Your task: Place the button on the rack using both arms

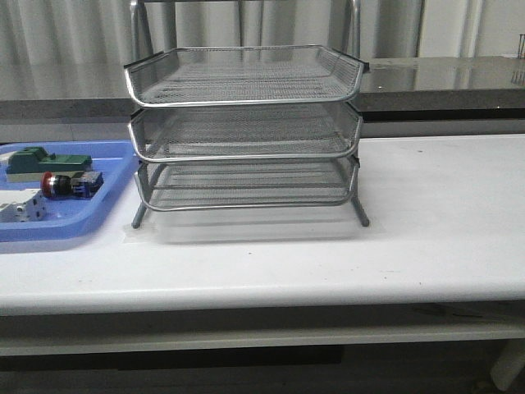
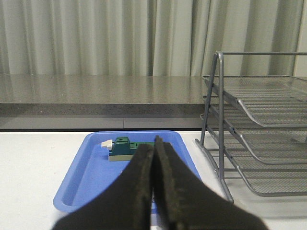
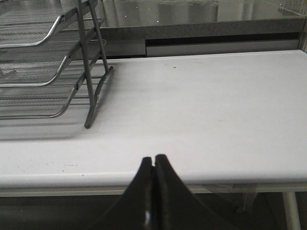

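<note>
The button, with its red head, black body and blue rear block, lies on its side in the blue tray at the table's left. In the left wrist view my own fingers hide it. The three-tier wire-mesh rack stands mid-table with nothing in its trays; it also shows as the rack and the rack in the wrist views. My left gripper is shut and holds nothing, hovering short of the tray. My right gripper is shut with nothing in it, near the table's front edge, right of the rack. Neither arm appears in the front view.
In the blue tray a green block lies behind the button and a white block in front. A grey counter and curtains run behind the table. Bare white tabletop lies right of the rack.
</note>
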Robot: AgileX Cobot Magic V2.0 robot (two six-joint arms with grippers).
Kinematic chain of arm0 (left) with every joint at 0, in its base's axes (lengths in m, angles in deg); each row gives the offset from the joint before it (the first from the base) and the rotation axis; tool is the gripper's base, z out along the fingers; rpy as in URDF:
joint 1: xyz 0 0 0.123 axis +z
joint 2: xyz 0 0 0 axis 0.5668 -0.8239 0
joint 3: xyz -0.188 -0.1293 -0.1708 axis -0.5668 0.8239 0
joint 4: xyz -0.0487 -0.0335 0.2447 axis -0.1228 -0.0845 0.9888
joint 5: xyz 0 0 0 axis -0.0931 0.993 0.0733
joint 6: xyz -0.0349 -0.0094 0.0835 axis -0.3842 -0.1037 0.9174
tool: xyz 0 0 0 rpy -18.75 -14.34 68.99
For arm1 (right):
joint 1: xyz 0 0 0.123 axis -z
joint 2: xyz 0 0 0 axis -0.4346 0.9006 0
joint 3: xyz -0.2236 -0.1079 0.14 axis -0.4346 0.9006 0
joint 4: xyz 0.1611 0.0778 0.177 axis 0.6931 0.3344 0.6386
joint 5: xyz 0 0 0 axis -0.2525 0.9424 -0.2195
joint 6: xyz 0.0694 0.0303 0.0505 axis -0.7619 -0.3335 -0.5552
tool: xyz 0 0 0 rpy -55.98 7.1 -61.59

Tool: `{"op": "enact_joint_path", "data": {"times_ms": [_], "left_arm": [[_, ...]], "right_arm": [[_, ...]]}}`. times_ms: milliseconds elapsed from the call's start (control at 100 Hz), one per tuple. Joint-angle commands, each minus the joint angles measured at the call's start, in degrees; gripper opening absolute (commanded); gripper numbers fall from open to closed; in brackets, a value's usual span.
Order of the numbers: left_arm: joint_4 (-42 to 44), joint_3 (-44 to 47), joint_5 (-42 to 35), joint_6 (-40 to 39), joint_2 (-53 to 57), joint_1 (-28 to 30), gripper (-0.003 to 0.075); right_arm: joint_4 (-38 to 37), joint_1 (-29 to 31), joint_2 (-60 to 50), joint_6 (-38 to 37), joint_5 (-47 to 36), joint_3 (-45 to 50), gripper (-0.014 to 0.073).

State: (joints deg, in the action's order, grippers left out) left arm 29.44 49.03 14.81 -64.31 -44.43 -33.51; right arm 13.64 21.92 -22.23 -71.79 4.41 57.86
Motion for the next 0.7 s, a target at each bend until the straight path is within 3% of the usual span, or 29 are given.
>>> {"op": "enact_joint_path", "data": {"times_ms": [0, 200, 420, 690], "left_arm": [[-0.4, 2.6, -4.5, -0.5, 2.0, 0.2, -0.0020], [-0.4, 2.6, -4.5, -0.5, 2.0, 0.2, -0.0020], [-0.4, 2.6, -4.5, -0.5, 2.0, 0.2, -0.0020], [-0.4, 2.6, -4.5, -0.5, 2.0, 0.2, -0.0020]], "right_arm": [[-1.3, 0.4, -1.1, 0.7, -5.0, -0.9, -0.0059], [-1.3, 0.4, -1.1, 0.6, -5.4, -0.9, -0.0059], [-0.7, 0.4, -1.0, 0.6, -12.1, -1.6, -0.0059], [0.8, 0.4, 6.6, 0.6, -1.7, -14.8, -0.0059]]}}
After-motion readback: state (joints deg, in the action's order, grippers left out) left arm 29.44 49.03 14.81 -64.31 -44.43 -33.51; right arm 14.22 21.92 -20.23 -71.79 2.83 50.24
